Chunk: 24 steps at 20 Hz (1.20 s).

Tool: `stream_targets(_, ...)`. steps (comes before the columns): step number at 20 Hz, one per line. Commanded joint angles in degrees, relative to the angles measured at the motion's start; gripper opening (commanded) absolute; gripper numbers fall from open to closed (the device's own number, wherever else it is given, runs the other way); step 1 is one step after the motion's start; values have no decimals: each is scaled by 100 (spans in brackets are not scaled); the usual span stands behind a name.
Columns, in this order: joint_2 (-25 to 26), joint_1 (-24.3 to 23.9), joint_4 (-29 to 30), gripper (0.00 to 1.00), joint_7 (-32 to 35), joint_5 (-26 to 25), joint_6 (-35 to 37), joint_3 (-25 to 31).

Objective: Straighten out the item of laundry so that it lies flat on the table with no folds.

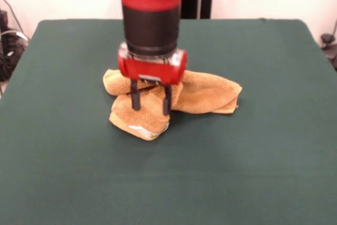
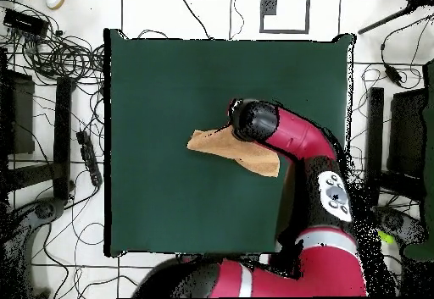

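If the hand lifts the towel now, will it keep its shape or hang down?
Probably it hangs limp: the towel lies bunched in soft folds on the table. It looks light for its size, being small terry cloth. It should not slip easily from the hand, whose fingers stand apart at the towel's folded end.

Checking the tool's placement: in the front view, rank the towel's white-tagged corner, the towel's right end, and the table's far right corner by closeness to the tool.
1. White-tagged corner, just below the tool.
2. Towel's right end, off to the right.
3. Table's far right corner, upper right.
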Motion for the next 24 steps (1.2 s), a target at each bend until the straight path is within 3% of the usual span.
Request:
stream_targets(1,446,474,231,100,1818,544,692,199)
stream_targets(3,203,444,534,100,1756,679,1038,319)
stream_targets(6,121,44,1199,100,1172,639,376,791)
stream_targets(9,484,-784,1709,100,449,338,-571,1529)
stream_targets(12,984,-1208,1681,100,57,-127,-1020,1814)
stream_targets(16,1474,-1254,1529,100,-16,-739,-1540,1838)
stream_targets(24,1929,-1095,1228,100,287,-1271,-1914,1663)
